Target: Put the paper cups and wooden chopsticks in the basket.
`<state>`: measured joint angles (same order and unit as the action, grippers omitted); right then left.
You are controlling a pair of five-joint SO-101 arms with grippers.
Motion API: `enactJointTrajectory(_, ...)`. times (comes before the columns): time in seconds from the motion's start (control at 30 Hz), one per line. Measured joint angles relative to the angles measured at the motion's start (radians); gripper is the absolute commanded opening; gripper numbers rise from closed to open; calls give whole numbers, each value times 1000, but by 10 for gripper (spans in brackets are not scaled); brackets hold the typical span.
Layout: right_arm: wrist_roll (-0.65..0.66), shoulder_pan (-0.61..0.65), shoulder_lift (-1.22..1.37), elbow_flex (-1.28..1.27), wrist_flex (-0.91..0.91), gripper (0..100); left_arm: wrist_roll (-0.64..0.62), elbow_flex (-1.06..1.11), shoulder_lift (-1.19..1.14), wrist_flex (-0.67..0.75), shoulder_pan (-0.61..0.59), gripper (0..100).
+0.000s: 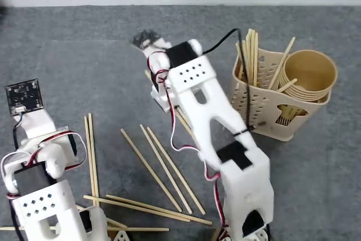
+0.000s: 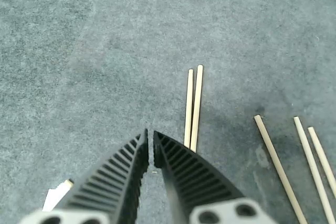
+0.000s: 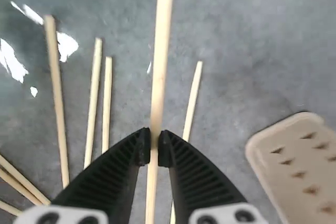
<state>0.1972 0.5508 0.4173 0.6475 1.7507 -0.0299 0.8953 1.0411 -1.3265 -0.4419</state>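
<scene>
Right wrist view: right jaws pinched shut on one chopstick (image 3: 163, 51), thin grip, might swivel and miss the basket (image 3: 294, 161) at lower right. Left jaws closed, empty.

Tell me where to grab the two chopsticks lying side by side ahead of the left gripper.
Pinch the two chopsticks near mid-length, coming down from above with the left gripper, jaws set across them. They lie flat on the carpet, side by side, so a crosswise pinch should catch both; an end grip might let them swing.
</scene>
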Motion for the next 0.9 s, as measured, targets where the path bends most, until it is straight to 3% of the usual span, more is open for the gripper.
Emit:
enactJointTrajectory(0.3, 0, -31, -428, 0, -8, 8, 0, 8, 0, 0, 0, 15)
enactJointTrajectory(0.5, 0, -207, -661, 2, -160, 8, 0, 8, 3, 0, 0, 15)
enactJointTrajectory(0.7, 0, -361, -713, 14, -316, 9, 0, 8, 3, 0, 0, 15)
enactJointTrajectory(0.9, 0, -470, -738, -178, -537, 9, 0, 8, 3, 0, 0, 15)
